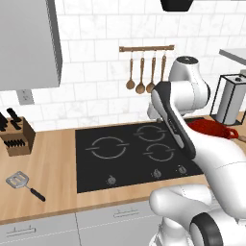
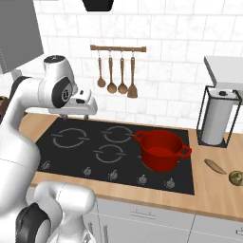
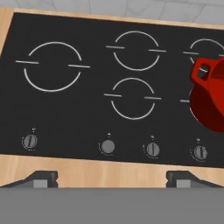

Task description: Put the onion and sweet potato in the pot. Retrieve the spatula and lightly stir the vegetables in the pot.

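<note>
The glossy red pot stands on the right side of the black cooktop, and nothing shows inside it. Its left handle and side show in the hand view; the arm half hides the pot in the left base view. A tan sweet potato and a brownish onion lie on the counter right of the cooktop. A slotted metal spatula with a black handle lies on the counter left of the cooktop. My gripper hangs open and empty above the cooktop's front edge, left of the pot.
A knife block sits at the back left of the counter. A paper towel holder stands at the back right. Wooden utensils hang from a wall rail. Several control knobs line the cooktop's front.
</note>
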Available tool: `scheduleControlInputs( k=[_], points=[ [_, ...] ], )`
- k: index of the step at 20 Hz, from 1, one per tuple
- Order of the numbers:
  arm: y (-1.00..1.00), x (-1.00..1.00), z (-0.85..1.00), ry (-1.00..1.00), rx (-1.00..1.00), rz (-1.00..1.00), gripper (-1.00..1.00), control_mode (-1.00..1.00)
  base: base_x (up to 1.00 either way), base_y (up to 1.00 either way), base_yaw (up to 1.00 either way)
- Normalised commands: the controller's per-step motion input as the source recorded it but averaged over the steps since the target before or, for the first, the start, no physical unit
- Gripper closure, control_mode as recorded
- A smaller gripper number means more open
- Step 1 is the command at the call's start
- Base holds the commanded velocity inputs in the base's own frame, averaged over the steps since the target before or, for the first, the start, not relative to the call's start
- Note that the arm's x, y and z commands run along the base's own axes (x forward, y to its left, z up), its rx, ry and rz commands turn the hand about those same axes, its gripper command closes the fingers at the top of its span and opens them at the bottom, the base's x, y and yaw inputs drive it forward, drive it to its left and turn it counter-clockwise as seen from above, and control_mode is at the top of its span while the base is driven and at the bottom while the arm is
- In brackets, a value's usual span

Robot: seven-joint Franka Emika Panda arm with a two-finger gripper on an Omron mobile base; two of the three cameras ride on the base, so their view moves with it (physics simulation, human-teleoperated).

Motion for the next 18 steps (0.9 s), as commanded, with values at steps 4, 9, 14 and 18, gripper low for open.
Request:
scheduleControlInputs(
  k=[4,9,14,18],
  points=[
    [0.01,-0.07,0.0,0.0,-0.01,0.0,-1.0,-1.0,0.0,0.0,0.0],
    [0.0,-0.11,0.0,0.0,0.0,0.0,-1.0,1.0,-0.27,-0.09,0.0],
    [0.0,0.0,0.0,0.0,0.0,0.0,-1.0,1.0,-0.29,-0.59,0.0],
    [0.0,0.0,0.0,0.0,0.0,0.0,-1.0,1.0,-0.01,-0.84,0.0]
  ],
)
